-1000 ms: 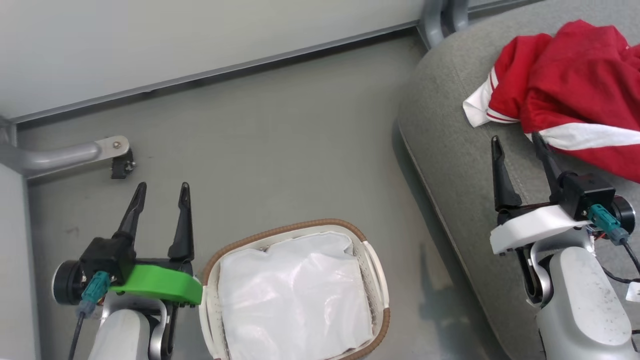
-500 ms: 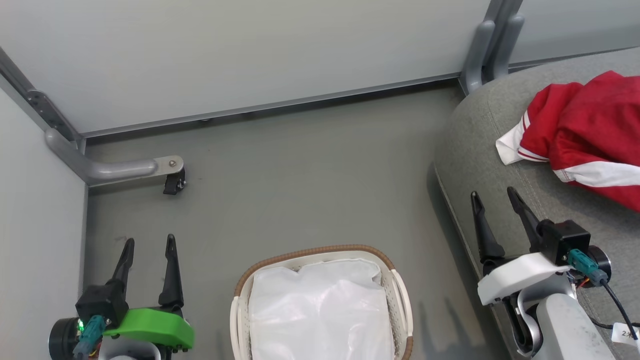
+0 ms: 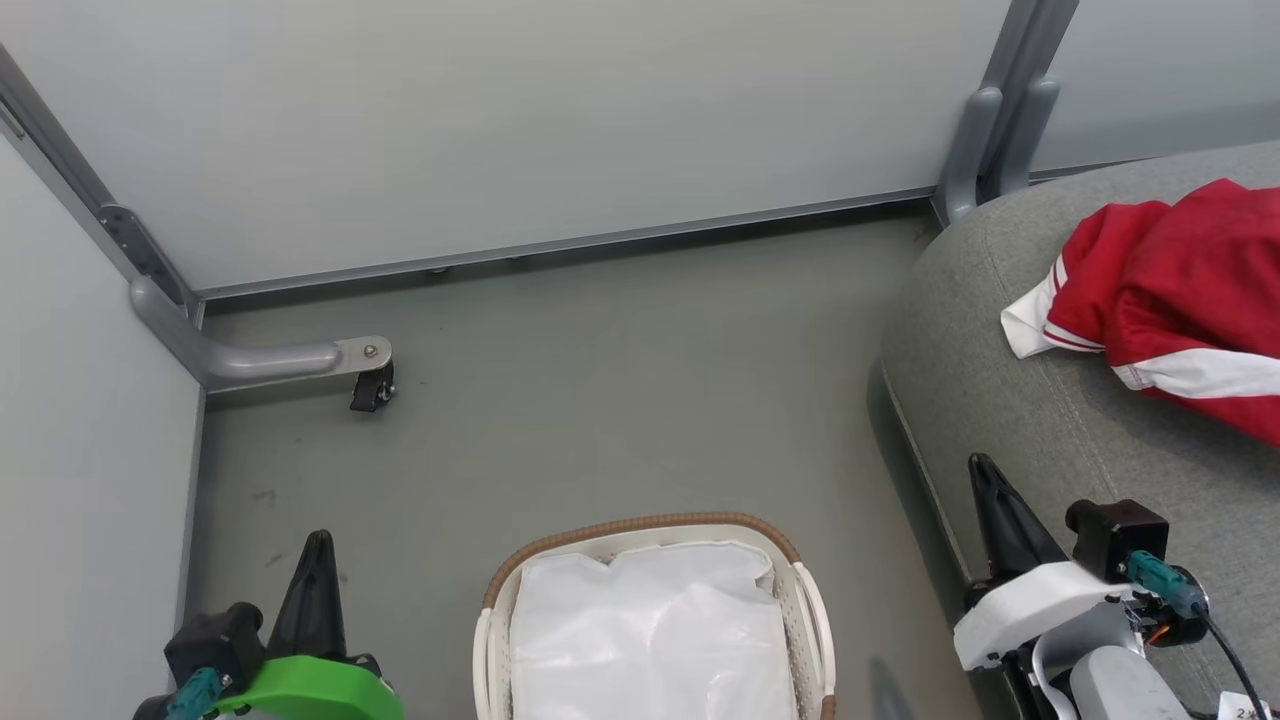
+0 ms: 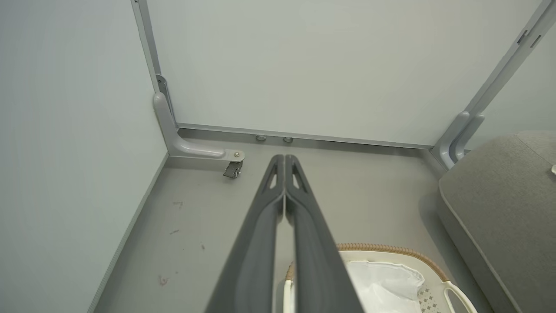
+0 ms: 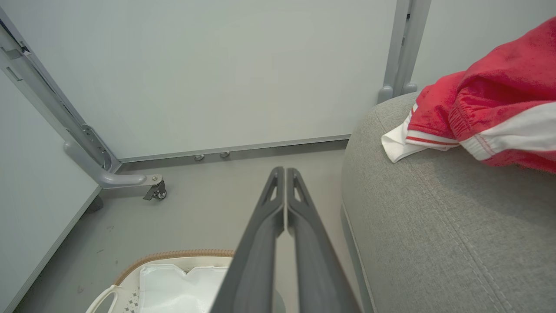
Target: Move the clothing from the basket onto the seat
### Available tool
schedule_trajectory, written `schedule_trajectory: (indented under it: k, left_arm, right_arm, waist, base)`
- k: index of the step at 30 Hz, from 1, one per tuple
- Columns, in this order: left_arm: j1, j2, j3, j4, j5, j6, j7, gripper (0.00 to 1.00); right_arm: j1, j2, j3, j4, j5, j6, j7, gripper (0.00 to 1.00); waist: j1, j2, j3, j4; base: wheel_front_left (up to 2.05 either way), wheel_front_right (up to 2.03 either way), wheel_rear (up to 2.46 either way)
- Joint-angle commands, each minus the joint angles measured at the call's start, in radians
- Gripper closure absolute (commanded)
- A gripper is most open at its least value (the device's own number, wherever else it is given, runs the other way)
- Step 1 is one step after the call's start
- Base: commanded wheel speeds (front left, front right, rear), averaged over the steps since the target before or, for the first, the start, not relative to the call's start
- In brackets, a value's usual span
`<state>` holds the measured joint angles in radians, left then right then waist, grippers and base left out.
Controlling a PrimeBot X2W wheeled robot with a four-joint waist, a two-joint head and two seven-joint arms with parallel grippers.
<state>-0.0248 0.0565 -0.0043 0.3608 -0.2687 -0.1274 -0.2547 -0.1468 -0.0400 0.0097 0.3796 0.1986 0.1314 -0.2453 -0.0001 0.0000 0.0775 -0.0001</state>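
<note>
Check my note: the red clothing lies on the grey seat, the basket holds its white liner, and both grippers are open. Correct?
One slip: both grippers are shut, not open. The left wrist view shows the left gripper with fingers pressed together, the right wrist view the right gripper likewise. The clothing is on the seat, the liner in the basket.

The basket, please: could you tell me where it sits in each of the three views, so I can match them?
Head view: the basket is at bottom centre, cut by the lower edge.
Left wrist view: the basket is at lower right.
Right wrist view: the basket is at lower left.
Shared landmark: the small black caster wheel, beyond the basket.
</note>
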Motion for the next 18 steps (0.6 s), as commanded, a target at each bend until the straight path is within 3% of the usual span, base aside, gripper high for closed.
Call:
schedule_trajectory:
  k: [1, 18]
  left_arm:
    - [-0.006, 0.005, 0.006, -0.017, -0.05, 0.0, 0.011, 1.0]
    - [-0.025, 0.003, 0.032, -0.041, -0.338, -0.001, 0.091, 1.0]
  right_arm:
    - [-0.012, -0.004, -0.009, -0.015, 0.049, 0.0, 0.011, 1.0]
    - [0.003, -0.006, -0.032, -0.048, 0.353, 0.0, 0.086, 1.0]
  waist:
    - [0.0001, 0.0, -0.001, 0.0]
    - [0.0001, 0.0, -0.011, 0.0]
  base:
    - [0.0, 0.0, 0.0]
    - [0.0, 0.0, 0.0]
